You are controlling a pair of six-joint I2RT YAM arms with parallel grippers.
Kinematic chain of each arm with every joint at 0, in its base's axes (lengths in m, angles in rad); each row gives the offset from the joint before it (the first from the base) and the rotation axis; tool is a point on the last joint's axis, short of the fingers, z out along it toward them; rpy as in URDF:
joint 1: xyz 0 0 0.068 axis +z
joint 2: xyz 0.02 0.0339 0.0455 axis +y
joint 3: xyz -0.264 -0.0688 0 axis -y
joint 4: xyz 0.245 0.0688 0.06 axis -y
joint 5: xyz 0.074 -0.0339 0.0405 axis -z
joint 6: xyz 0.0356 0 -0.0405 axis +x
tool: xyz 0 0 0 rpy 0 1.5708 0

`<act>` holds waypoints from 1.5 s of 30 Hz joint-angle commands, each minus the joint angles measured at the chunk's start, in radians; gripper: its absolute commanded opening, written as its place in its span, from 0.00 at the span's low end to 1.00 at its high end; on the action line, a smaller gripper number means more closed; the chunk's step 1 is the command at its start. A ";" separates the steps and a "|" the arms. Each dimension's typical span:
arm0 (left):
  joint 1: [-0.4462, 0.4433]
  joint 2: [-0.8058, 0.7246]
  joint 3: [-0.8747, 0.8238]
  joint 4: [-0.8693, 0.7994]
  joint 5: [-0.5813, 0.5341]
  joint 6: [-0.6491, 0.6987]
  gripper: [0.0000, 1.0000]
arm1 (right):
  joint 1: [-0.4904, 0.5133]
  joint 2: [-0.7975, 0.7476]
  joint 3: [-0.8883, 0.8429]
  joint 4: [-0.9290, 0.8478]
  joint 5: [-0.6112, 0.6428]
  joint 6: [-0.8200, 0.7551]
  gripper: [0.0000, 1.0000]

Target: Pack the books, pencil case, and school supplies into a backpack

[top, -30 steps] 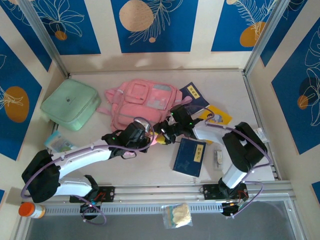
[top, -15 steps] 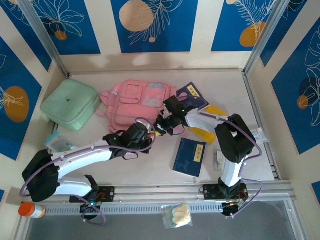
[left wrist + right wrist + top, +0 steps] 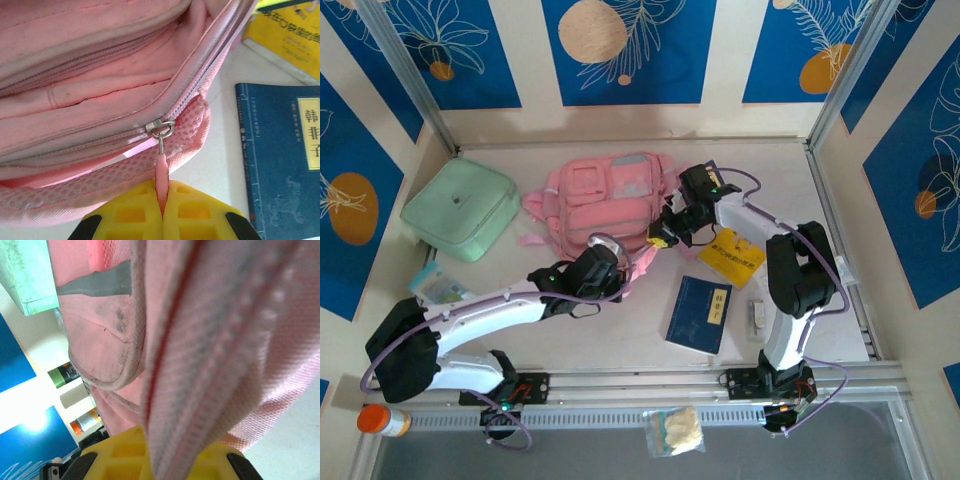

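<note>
We see the pink backpack lying flat at the middle of the table. A mint green pouch sits to its left. To its right are a yellow booklet just beside it and a navy book nearer the arm bases.

The left gripper has its yellow fingers pressed together on the pink zip pull, which hangs from the metal slider at a corner of the bag. The right gripper is pinched tight on a fold of the backpack's zip edge.

We judge the step in hand to be opening the main compartment. To do it well, the left arm should draw the pull along the line of the teeth rather than away from the bag. The right arm should hold the edge taut, so the slider rounds the corner freely and the bag does not drag. The mouth needs to gape enough for books to slide in flat.

From overhead we get the layout, but the arms cover both grips. The left wrist view makes the held pull plain and shows the teeth parted above the slider, with pink lining inside. The right wrist view shows fabric running between the fingers, too close for us to tell which part of the bag it is.
</note>
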 commanded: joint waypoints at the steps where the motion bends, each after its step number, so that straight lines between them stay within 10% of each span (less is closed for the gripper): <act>1: -0.026 -0.037 -0.004 -0.129 0.011 -0.018 0.00 | 0.047 0.001 0.090 0.035 -0.045 -0.083 0.00; 14: -0.090 0.098 0.044 0.101 0.126 -0.060 0.00 | 0.010 0.155 0.276 -0.111 0.025 -0.145 0.00; 21: -0.079 0.104 0.040 0.109 0.075 -0.044 0.00 | 0.015 0.003 0.039 -0.006 -0.048 -0.071 0.46; 29: -0.080 0.147 0.043 0.169 0.113 -0.036 0.00 | 0.078 -0.116 -0.254 0.264 -0.038 0.167 0.64; 34: -0.079 0.150 0.050 0.172 0.120 -0.039 0.00 | 0.122 -0.081 -0.301 0.334 0.054 0.232 0.58; 41: -0.080 0.092 0.003 0.130 0.059 -0.046 0.00 | 0.098 -0.095 -0.300 0.316 0.071 0.209 0.08; 45: -0.080 0.023 -0.060 0.096 0.001 -0.070 0.00 | 0.095 -0.149 -0.250 0.221 0.098 0.138 0.00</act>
